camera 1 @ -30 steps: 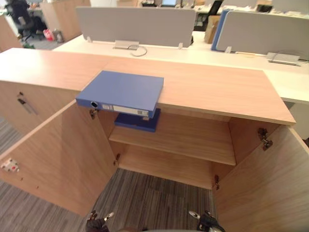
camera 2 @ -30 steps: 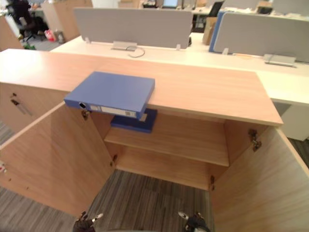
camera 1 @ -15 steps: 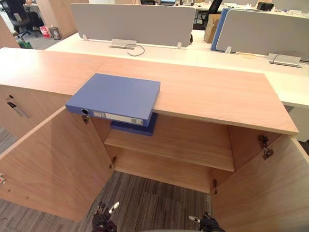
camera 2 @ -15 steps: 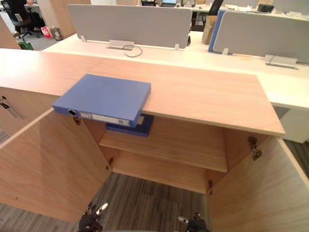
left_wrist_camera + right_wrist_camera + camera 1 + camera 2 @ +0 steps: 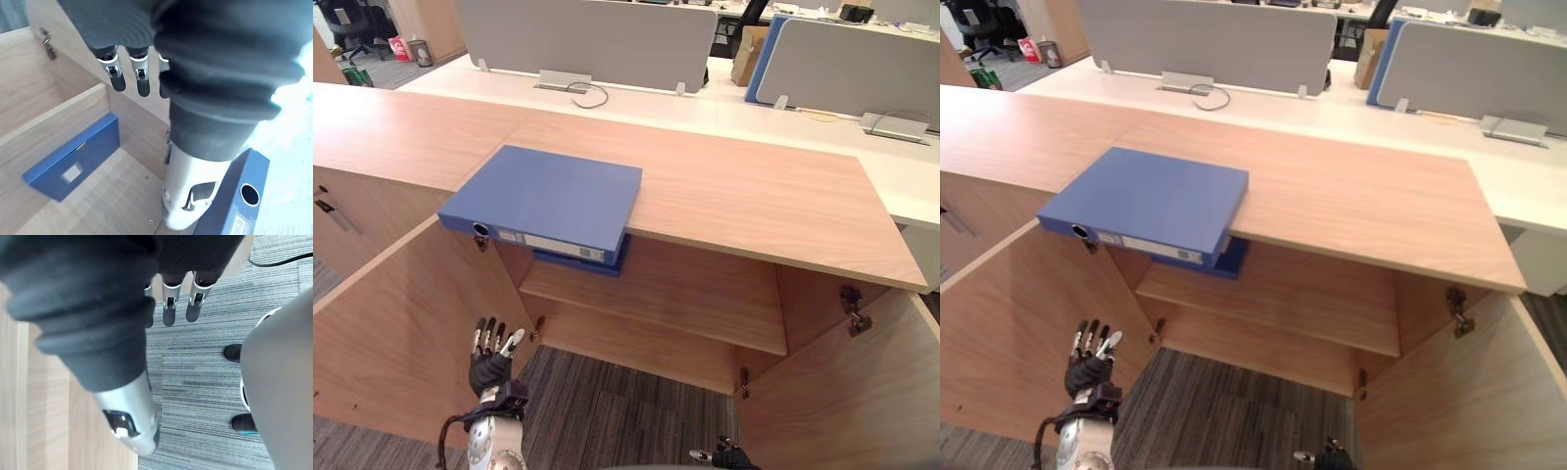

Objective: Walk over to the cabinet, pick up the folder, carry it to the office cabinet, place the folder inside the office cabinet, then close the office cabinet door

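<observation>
**A:** Where is the folder right now?

**B:** The blue folder (image 5: 548,196) lies flat on the wooden top of the cabinet (image 5: 754,196), toward the left part of it. Its labelled spine faces the robot and juts out past the front edge. Neither hand touches it.

**A:** And the hands?

**B:** The left hand (image 5: 491,364) is raised in front of the open left door (image 5: 391,323). It is lower than the folder and well apart from it. Its fingers (image 5: 139,73) are straight and hold nothing. The right hand (image 5: 732,456) sits low at the bottom edge of the head views, above the grey striped carpet (image 5: 626,411). In its own wrist view its fingers (image 5: 167,311) are straight and empty too.

**A:** How does the cabinet stand?

**B:** Both doors are wide open, and the right door (image 5: 842,392) is swung out toward the robot. A shelf (image 5: 685,294) runs across the inside. A second blue folder (image 5: 597,262) lies flat on the shelf's left end, directly beneath the overhanging one.

**A:** What is behind the cabinet?

**B:** A white desk (image 5: 783,122) runs along just beyond it. Grey divider screens (image 5: 587,39) stand on the desk, and a cable (image 5: 592,96) loops by the foot of the left screen.
</observation>
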You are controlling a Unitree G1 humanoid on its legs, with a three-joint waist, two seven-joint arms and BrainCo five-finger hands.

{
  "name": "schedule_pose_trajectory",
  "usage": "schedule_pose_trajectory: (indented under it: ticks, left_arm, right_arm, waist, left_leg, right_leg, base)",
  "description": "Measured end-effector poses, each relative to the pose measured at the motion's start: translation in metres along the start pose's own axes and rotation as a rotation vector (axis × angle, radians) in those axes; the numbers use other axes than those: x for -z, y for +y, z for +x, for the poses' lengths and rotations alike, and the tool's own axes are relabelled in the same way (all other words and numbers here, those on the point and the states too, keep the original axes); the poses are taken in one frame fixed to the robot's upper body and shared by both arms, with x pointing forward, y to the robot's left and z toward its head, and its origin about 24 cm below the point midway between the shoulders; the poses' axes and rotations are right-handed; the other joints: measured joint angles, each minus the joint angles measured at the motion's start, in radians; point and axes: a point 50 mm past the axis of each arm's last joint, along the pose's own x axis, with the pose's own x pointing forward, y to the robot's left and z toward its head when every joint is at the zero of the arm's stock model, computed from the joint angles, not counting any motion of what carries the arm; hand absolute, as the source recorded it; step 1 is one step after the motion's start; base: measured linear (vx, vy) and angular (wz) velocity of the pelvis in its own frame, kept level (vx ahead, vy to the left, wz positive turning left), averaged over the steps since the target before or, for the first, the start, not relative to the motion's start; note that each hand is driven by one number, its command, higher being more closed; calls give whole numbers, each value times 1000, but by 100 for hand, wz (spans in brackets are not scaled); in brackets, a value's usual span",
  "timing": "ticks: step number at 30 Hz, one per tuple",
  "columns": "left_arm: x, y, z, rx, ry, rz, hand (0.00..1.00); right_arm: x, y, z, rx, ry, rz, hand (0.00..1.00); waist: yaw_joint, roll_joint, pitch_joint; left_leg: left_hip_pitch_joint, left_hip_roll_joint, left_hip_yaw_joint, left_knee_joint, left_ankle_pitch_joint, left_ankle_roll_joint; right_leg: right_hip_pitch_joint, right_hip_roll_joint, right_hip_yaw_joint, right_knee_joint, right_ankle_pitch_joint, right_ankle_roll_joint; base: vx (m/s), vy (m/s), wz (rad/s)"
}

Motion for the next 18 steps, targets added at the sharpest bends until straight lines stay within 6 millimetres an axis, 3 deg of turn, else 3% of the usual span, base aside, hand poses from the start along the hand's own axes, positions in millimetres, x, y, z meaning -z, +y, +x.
schedule_pose_trajectory:
  ticks: [7,11,14,18]
  left_arm:
    - [-48,-11,-6,-114,-267,345,0]
    - [-85,-33,-15,-186,-537,586,0]
    - [-97,-46,-15,-210,-658,673,0]
    - [-113,-81,-5,-141,-843,769,0]
  right_arm:
    - [10,1,-1,0,37,1,0]
    - [14,2,-2,-5,49,-31,0]
    - [15,1,-2,-5,52,-39,0]
    - [16,1,-2,-3,57,-43,0]
  waist:
    - [20,-13,-29]
    - [31,-13,-35]
    - [31,-11,-42]
    - [27,-9,-57]
  left_leg:
    - [-17,-9,-13,5,10,12]
    - [-20,-7,-15,17,8,9]
    - [-23,-4,-15,17,4,2]
    - [-33,3,-1,19,10,3]
  right_leg:
    - [-10,-9,-1,5,0,0]
    - [-12,-7,4,10,0,0]
    - [-18,-5,9,13,-1,0]
    - [-36,2,33,17,1,-1]
  base:
    - [-57,4,6]
    - [-69,-13,-1]
    - [-67,-16,-2]
    - [-17,-16,-12]
